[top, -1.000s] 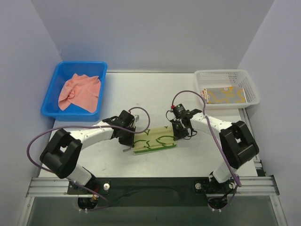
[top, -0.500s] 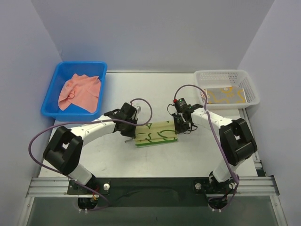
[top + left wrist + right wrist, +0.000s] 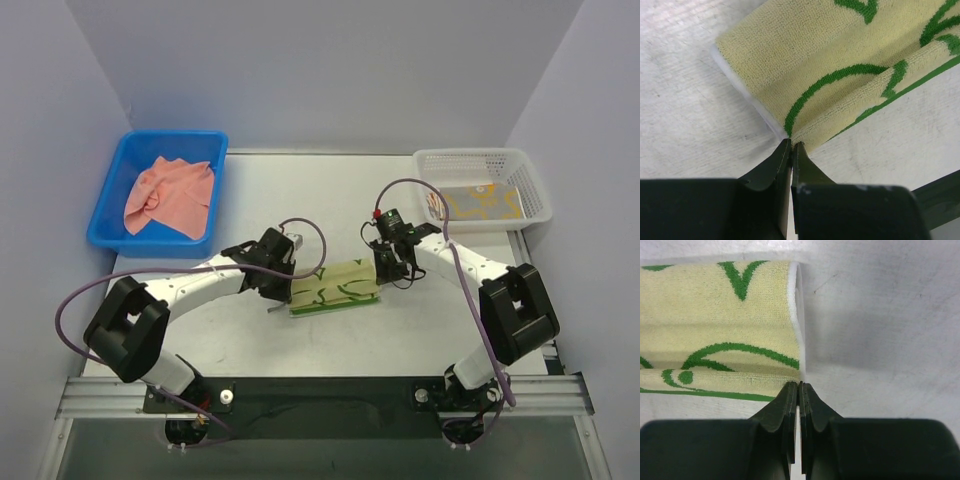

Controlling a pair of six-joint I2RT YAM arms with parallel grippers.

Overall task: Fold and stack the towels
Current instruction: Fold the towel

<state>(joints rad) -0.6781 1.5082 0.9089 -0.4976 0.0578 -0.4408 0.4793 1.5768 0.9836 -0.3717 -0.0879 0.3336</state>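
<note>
The left hand [image 3: 791, 145] has its two fingers drawn almost together, only a thin slit between them. Their tips pinch the near left corner of the pale green towel [image 3: 815, 65], right where the upper folded layer runs to a point. From above, this left hand [image 3: 283, 290] sits at the towel's left end with its arm reaching in from the near left.

The right hand [image 3: 798, 386] has its fingers pressed flat against each other with no gap. The tips touch the near right corner of the same towel [image 3: 715, 340], just below its white hem. Whether any cloth is caught between them cannot be told. In the top view the right hand [image 3: 383, 268] is at the towel's right end.

Between the two hands the pale green towel [image 3: 335, 290] lies folded into a narrow band with dark-green outlines. It runs left to right near the middle of the desk [image 3: 330, 190] and is slightly tilted, its right end farther away. A lengthwise fold shows along its near side.

Farther out, at the far left, a blue bin [image 3: 205, 140] holds a crumpled salmon-pink towel [image 3: 165, 195]. At the far right a white basket [image 3: 520, 165] holds a flat grey towel with a yellow pattern [image 3: 480, 203]. Both containers stand well apart from the hands.
</note>
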